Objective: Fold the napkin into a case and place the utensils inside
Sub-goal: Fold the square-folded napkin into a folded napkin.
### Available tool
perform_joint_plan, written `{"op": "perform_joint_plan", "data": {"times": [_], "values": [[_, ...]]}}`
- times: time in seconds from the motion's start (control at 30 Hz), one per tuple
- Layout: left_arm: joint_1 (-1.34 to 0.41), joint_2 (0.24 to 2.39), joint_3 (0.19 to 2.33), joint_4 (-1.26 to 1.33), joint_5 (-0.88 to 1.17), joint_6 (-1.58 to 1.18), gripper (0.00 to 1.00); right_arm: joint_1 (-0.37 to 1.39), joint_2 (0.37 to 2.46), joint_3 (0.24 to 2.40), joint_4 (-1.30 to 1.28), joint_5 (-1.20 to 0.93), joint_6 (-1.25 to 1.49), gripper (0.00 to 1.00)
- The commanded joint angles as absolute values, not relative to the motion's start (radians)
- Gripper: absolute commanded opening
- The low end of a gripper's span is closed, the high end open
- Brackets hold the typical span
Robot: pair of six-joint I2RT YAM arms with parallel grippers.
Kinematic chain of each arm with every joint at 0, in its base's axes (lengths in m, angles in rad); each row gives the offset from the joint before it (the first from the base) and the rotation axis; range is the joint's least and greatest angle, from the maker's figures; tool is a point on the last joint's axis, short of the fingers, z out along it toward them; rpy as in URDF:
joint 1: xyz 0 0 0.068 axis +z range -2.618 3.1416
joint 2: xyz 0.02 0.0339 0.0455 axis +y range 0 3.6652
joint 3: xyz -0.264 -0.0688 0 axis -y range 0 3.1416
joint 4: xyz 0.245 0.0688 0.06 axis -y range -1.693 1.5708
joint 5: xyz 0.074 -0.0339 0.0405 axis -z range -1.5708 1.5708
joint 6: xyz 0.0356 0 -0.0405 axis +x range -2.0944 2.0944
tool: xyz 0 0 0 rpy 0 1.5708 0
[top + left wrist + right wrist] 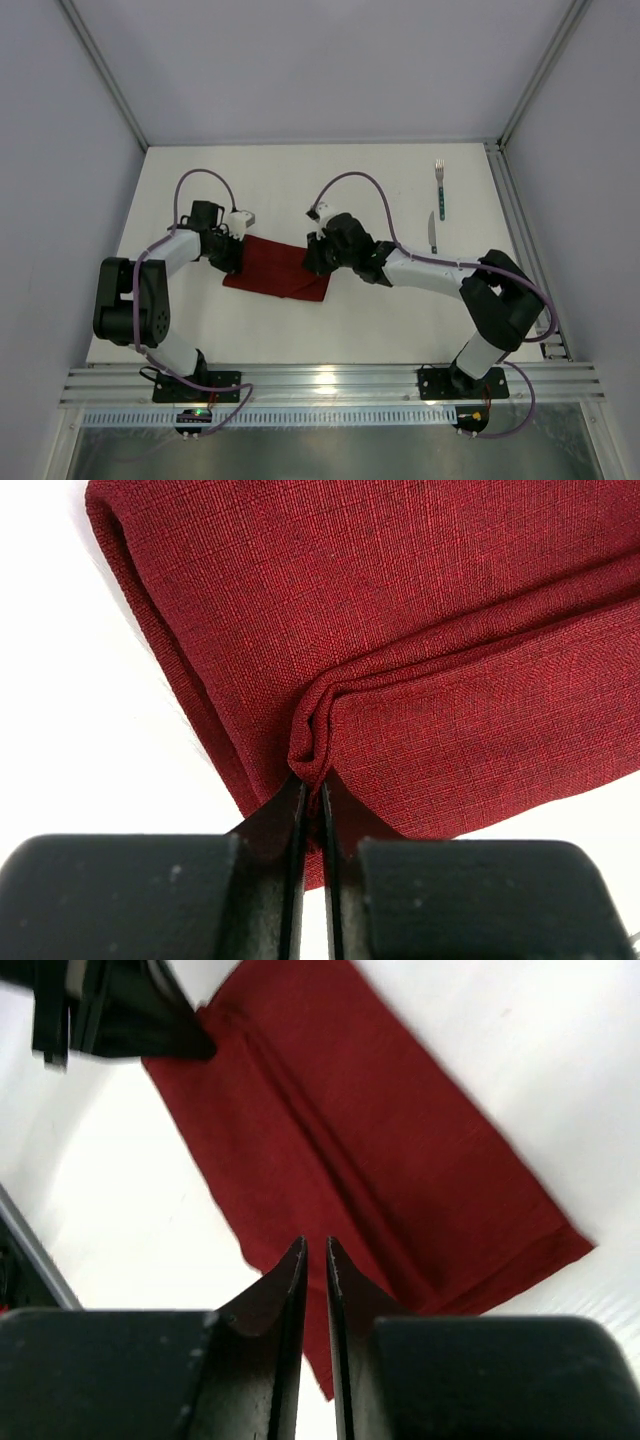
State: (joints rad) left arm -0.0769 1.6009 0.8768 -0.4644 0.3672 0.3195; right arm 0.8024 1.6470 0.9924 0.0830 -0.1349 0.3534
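Napkin (pixel 275 268) lies mid-desk, folded into a flat band, not yet a narrow case. Left gripper (pixel 313 798) jaws clamp its folded edge. Right gripper (pixel 313 1260) jaws nearly together, empty, above the napkin's other end. Fork (pixel 439 187) and knife (pixel 433 232) untouched, well right of napkin.

Dark red napkin (pixel 278 268) folded flat mid-table; teal-handled fork (pixel 439 188) and knife (pixel 433 233) well right.

Left gripper (pixel 312 780) pinched (tight) — right gripper (pixel 314 1260) near-closed.
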Motion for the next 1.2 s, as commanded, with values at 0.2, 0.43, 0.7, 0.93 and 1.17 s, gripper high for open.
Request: {"op": "perform_joint_plan", "data": {"times": [0.2, 0.43, 0.7, 0.93, 1.17], "values": [[-0.072, 1.603, 0.879, -0.437, 0.364, 0.304, 0.10, 0.802, 1.703, 0.919, 0.158, -0.166, 0.426, 0.11], [-0.071, 1.585, 0.874, -0.423, 0.342, 0.299, 0.23, 0.775, 1.770, 0.897, 0.113, -0.101, 0.439, 0.10], [-0.071, 1.510, 0.858, -0.390, 0.290, 0.265, 0.46, 0.767, 1.809, 0.887, 0.143, -0.121, 0.457, 0.09], [-0.051, 1.420, 0.831, -0.327, 0.175, 0.239, 0.56, 0.767, 1.789, 0.900, 0.121, -0.109, 0.426, 0.09], [-0.055, 1.349, 0.854, -0.413, 0.348, 0.245, 0.36, 0.767, 1.779, 0.931, 0.106, -0.123, 0.407, 0.09]]}}
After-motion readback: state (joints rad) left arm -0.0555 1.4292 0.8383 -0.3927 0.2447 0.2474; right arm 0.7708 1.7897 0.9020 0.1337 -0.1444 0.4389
